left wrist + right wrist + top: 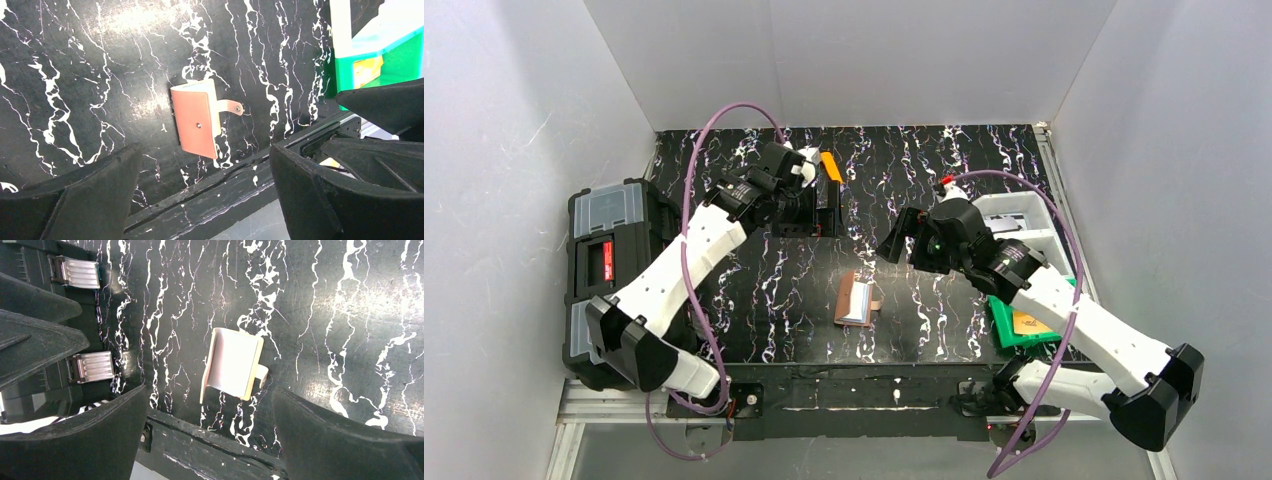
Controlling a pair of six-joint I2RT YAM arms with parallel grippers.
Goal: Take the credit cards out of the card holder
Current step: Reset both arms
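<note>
The card holder (231, 364) lies flat on the black, white-veined table (325, 300) at the centre, its little tab sticking out toward 4 o'clock. The right claw (207, 388) holds nothing, its dark fingers (90, 440) spread wide at 7 and 5 o'clock. At 9 to 10 o'clock, a black toolbox (30, 260) shows two ribbed latches (94, 366).
</note>
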